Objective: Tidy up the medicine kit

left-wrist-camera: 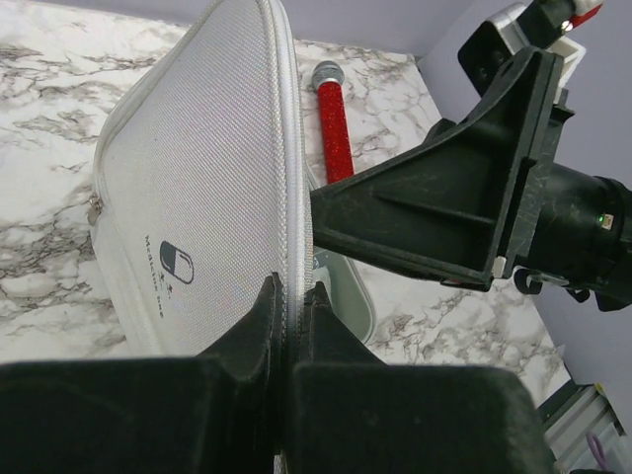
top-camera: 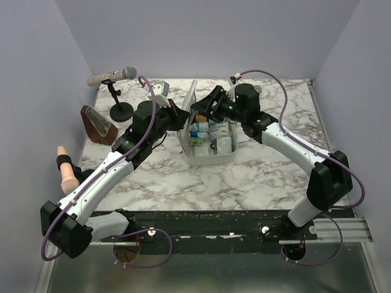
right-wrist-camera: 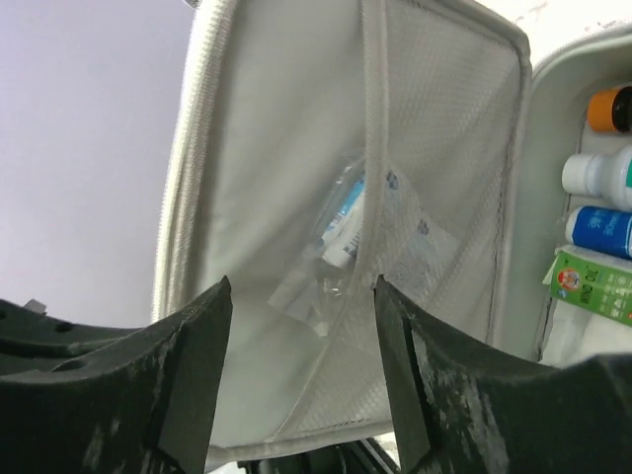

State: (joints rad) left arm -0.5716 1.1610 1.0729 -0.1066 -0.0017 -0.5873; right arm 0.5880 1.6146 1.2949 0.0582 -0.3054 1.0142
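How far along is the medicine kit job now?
Done: bottles sit in the base of the medicine kit and a packet is in the mesh pocket of the lid. In hand: the left gripper pinches the lid's edge, holding it up; the right gripper is open facing the pocket. Left: probably closing the lid.

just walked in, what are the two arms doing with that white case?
The medicine kit lies open on the marble table. The left gripper is shut on the edge of the lid, holding it upright. The right gripper is open and empty, facing the mesh pocket inside the lid, where a clear packet sits. Bottles and a green box are packed in the base.
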